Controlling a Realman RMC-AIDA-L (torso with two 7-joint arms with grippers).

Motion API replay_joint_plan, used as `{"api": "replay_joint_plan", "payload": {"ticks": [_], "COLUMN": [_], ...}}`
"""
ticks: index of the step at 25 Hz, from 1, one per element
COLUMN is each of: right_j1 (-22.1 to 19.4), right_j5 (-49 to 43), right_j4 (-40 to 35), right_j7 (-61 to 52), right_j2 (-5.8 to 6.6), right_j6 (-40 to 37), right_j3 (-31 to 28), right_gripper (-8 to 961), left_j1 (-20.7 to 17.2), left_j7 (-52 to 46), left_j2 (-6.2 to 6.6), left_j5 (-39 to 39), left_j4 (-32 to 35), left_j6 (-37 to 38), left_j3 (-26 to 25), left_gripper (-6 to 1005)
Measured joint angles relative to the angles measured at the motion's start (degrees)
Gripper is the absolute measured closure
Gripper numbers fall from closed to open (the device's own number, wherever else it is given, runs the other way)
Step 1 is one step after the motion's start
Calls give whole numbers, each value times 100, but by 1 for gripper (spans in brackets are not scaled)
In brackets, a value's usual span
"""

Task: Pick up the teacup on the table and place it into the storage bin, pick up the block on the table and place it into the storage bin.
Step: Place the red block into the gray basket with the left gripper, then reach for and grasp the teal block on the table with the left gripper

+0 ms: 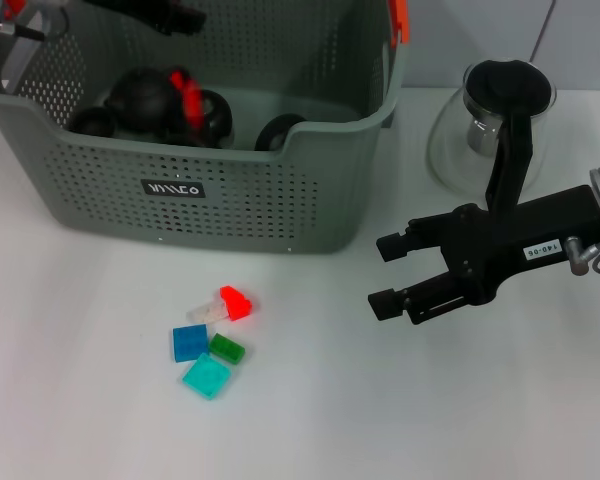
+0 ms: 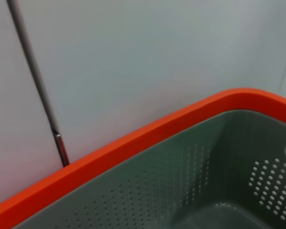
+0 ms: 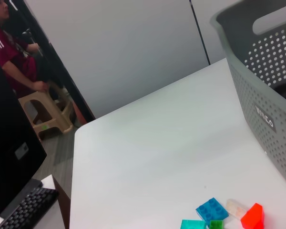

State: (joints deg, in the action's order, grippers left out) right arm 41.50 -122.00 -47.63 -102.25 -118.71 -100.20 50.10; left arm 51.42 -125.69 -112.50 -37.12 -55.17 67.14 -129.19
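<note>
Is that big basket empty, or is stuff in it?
Not empty: black rounded items and something red lie inside the storage bin.

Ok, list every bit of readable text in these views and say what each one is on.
Black label on the storage bin: white lettering, too stylised to read with confidence.
White sticker on the right gripper, on its black body: looks like "140-06", shown inverted, uncertain.
Nothing else legible.

Storage bin [image 1: 210, 190] fills upper left of the head view, on the tabletop [image 1: 100, 400]. Black rounded items [image 1: 145, 100] sit inside it. Glass pitcher [image 1: 490, 125] upper right, beside the bin. Cluster of blocks [image 1: 215, 345] lower centre-left, in front of the bin. Right gripper [image 1: 382, 272] at right, fingers [image 1: 392, 245] apart, between pitcher and blocks.
</note>
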Motion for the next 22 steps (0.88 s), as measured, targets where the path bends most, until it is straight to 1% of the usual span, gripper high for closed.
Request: {"api": "replay_joint_plan", "payload": {"ticks": [3, 5, 6, 8, 9, 10, 11, 12, 14, 15, 17, 18, 20, 22], "right_j1": [-2, -3, -2, -2, 0, 2, 5, 5, 4, 2, -1, -2, -7, -8], "right_j5": [1, 5, 9, 16, 20, 25, 30, 34, 44, 49, 51, 53, 55, 61], "right_j4": [0, 0, 0, 0, 0, 0, -2, -3, -2, 1, 1, 1, 1, 1], "right_j7": [35, 67, 77, 83, 84, 90, 108, 127, 170, 186, 208, 216, 229, 240], "right_j2": [2, 4, 6, 15, 19, 23, 24, 27, 26, 26, 25, 25, 23, 19], "right_j6": [-1, -2, -4, -13, -14, -15, -17, -16, -18, -18, -11, 0, 8, 12], "right_j3": [7, 8, 9, 8, 7, 2, -10, -27, -69, -94, -132, -150, -214, -257], "right_gripper": [14, 14, 14, 13, 13, 13, 13, 13, 13, 13, 13, 12, 12, 12], "left_j1": [-37, -141, -222, -478, -576, -836, -836, -981, -1305, -1437, -1830, -2033, -2293, -2454], "left_j7": [-36, -126, -182, -258, -282, -314, -314, -316, -298, -279, -212, -192, -191, -212], "left_j2": [-13, -19, -29, -128, -174, -326, -326, -430, -682, -777, -1018, -1102, -1179, -1197], "left_j5": [38, 36, 7, -135, -193, -314, -314, -342, -380, -393, -382, -375, -383, -410], "left_j4": [-94, -426, -702, -1572, -1904, -2818, -2818, -3267, -4075, -4341, -5003, -5266, -5524, -5531], "left_j6": [-2, 195, 381, 1123, 1413, 2205, 2205, 2591, 3223, 3430, 3793, 3919, 4110, 4259], "left_j3": [-15, -20, -25, -54, -65, -85, -85, -70, -5, 48, 249, 382, 567, 664], "left_gripper": [666, 592, 555, 480, 443, 421, 400, 378, 335, 314, 271, 249, 206, 150]}}
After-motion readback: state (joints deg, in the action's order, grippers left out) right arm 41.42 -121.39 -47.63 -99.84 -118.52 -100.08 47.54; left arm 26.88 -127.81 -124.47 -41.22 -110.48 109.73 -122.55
